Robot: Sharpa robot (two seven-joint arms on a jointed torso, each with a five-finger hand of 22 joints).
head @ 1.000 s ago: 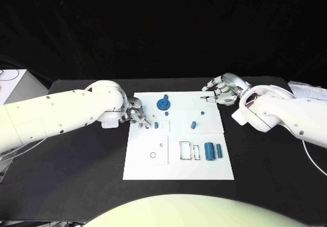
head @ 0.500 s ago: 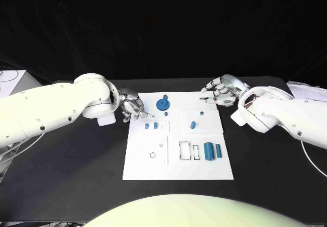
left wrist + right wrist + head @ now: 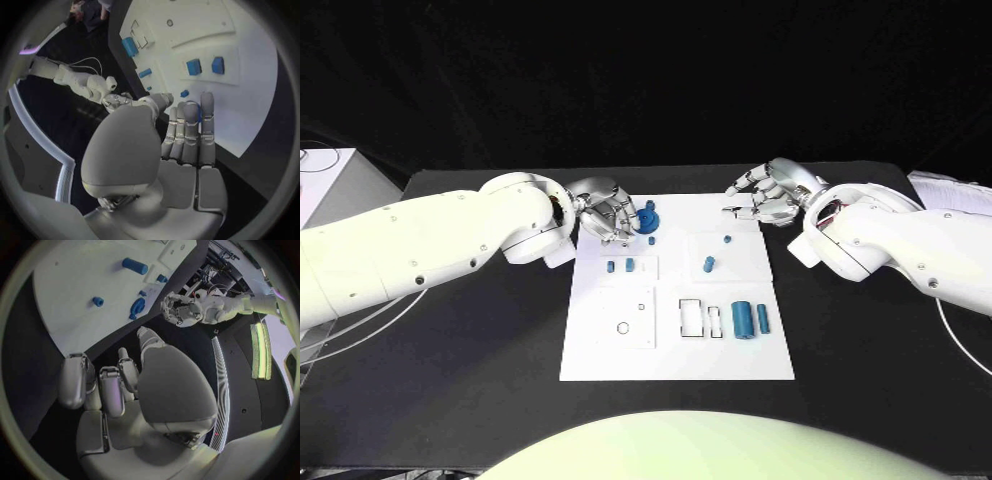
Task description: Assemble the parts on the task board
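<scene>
While the right hand point(image 3: 764, 197) stays, the left hand point(image 3: 603, 218) has reached the blue gear point(image 3: 646, 219).

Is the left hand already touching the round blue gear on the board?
Cannot tell. In the head view the left hand overlaps the gear; the left wrist view shows its fingers covering it.

Black table point(image 3: 473, 340) carries white task board point(image 3: 678, 355) at its middle, long side running away from robot. Board lies flat, dark table surface showing on all sides. White box-like object point(image 3: 332, 185) stands at table's far left edge; whether it rests on table or beside it cannot be told. Pale papers point(image 3: 949, 188) lie at far right edge.
</scene>
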